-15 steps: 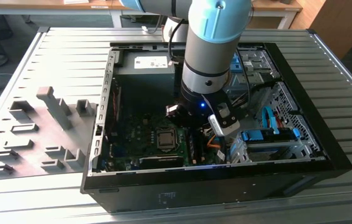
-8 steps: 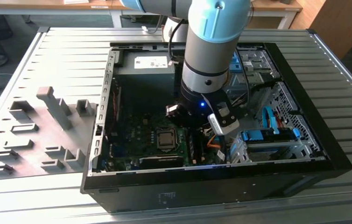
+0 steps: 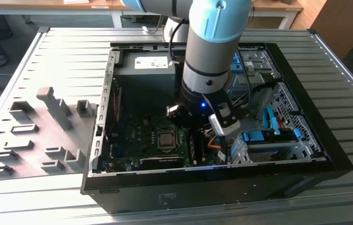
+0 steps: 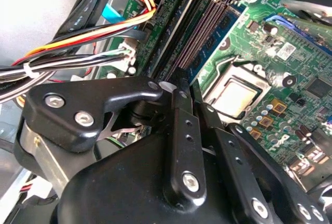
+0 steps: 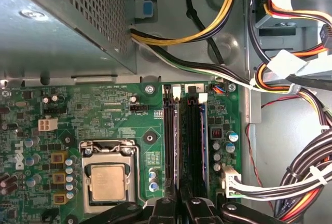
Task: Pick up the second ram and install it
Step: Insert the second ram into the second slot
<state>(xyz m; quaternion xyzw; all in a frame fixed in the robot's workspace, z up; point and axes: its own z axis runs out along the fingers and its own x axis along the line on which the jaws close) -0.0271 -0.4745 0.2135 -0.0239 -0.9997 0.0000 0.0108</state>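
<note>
The one container is a black computer case (image 3: 301, 173) lying open on its side on the worktop (image 3: 64, 61). Inside it are one green motherboard (image 5: 109, 110), one metal-capped processor socket (image 5: 107, 180), one grey power supply box (image 5: 67, 22) at the far end, and blue-trimmed drive bays (image 3: 270, 137) on the exterior view's right. Bundles of yellow, orange, black and white cables (image 5: 290, 177) run between the bays and the board.

The arm (image 3: 208, 70) reaches straight down into the case. In both wrist views the end effector (image 5: 180, 200) sits low over the memory slots. Its two black fingers (image 4: 181, 125) are drawn narrowly together on the second ram (image 5: 176, 141). That stick stands on edge in a slot just beside the socket. How deep it sits cannot be told.

Two sticks can be counted. The other stick (image 5: 203, 141), with a blue edge, stands in a slot further from the socket, with dark bare slots between the two.

The worktop is ribbed grey metal. On the exterior view's left, several grey fixture blocks (image 3: 55, 110) of differing heights stand on it, close beside the case. Beyond the far edge are light wooden desks (image 3: 276, 7) and a dark floor.
</note>
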